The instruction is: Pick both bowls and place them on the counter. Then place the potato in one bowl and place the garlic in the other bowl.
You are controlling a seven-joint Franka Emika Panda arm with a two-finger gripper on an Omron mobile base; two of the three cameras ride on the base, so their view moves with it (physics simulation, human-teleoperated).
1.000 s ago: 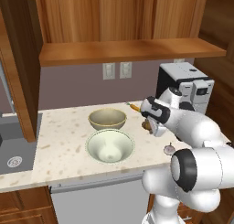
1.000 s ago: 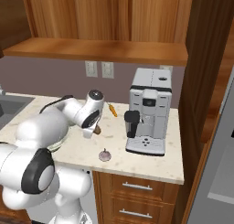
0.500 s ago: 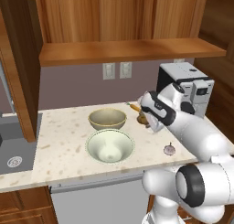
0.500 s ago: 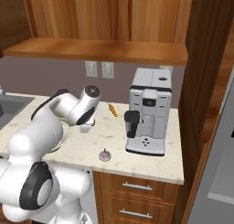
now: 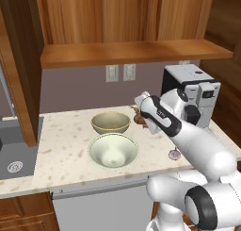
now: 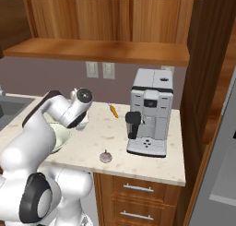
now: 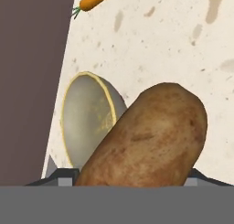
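Side by side on the speckled beige bench (image 5: 61,145), the tan-olive bowl (image 5: 110,123) and wider cream bowl (image 5: 113,150) both sit empty. Jaws grip the rough brown oval potato (image 7: 148,138) beside the tan-olive bowl.

The tan-olive bowl (image 5: 110,123) with a yellowish rim stands upright on the speckled beige worktop (image 5: 61,145). The wider pale cream bowl (image 5: 113,150) stands just in front of it, very near, and both are empty. The brown oval potato (image 7: 148,136) is held up in the air beside the tan-olive bowl. The pinkish garlic (image 6: 105,156) lies on the worktop, well apart from the bowls.
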